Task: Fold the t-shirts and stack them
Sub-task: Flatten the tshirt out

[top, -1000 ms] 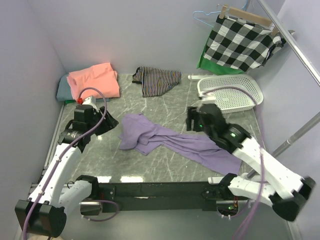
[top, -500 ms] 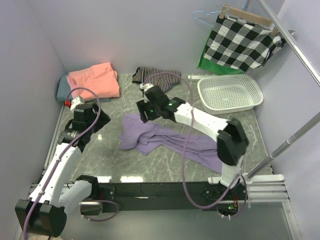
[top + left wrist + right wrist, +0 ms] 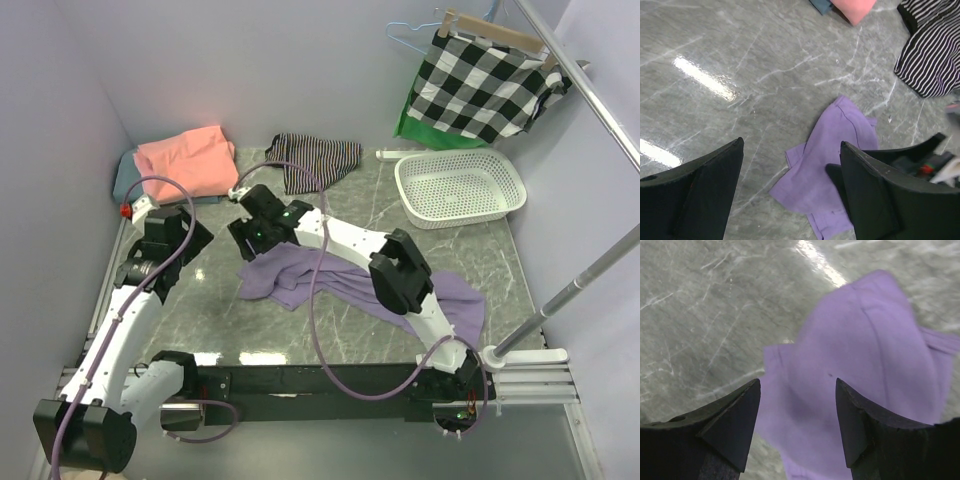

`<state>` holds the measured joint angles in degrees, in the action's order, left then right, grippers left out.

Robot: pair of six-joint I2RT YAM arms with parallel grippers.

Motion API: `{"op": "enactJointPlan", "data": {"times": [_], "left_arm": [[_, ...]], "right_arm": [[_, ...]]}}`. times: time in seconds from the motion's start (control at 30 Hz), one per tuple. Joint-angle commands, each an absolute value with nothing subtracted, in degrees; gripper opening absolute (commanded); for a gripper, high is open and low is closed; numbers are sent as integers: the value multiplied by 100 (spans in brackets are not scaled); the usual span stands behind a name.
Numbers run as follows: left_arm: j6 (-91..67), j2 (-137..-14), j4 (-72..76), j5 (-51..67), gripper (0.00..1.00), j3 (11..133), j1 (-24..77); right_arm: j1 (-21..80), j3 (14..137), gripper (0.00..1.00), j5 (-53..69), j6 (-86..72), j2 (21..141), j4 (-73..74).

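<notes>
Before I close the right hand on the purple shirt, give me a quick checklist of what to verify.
1. Right hand open and empty: ok.
2. Right hand over the crumpled lavender-purple cotton t-shirt: ok.
3. Its fingers touching the cloth: cannot tell.
4. Left hand open and empty: ok.
5. Purple t-shirt spread flat: not ok, bunched.
6. Folded salmon-pink t-shirt on grey-teal t-shirt, far-left corner: ok.

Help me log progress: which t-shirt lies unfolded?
The purple shirt, sprawled crumpled in the middle. The pink shirt is folded and lies on the grey-teal one in the far left corner.
</notes>
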<state>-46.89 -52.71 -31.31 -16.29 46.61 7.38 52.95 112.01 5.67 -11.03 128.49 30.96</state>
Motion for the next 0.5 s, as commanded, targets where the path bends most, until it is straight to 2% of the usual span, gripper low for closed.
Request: {"op": "enactJointPlan", "data": {"times": [0.0, 0.2, 0.27, 0.33, 0.4, 0.47], "left_arm": [[-4772, -5071, -3155, -1802, 83, 4693, 642], [-4755, -4922, -3234, -1854, 84, 4737, 580], [-4746, -4878, -3261, -1855, 84, 4746, 563], [-4711, -4869, -3261, -1837, 84, 4737, 554], [-4702, -4860, -3269, -1811, 84, 4737, 545], [-4720, -4834, -3261, -1784, 84, 4711, 545]], "right_arm": [[5431, 11786, 68, 650, -1037, 13183, 3261], [5511, 12163, 69, 221, -1063, 13649, 3463], [5520, 12208, 65, 10, -1081, 13772, 3568], [5537, 12296, 55, -526, -1090, 13842, 3665], [5546, 12305, 50, -807, -1099, 13904, 3744], [5537, 12244, 34, -966, -1134, 13887, 3744]]}}
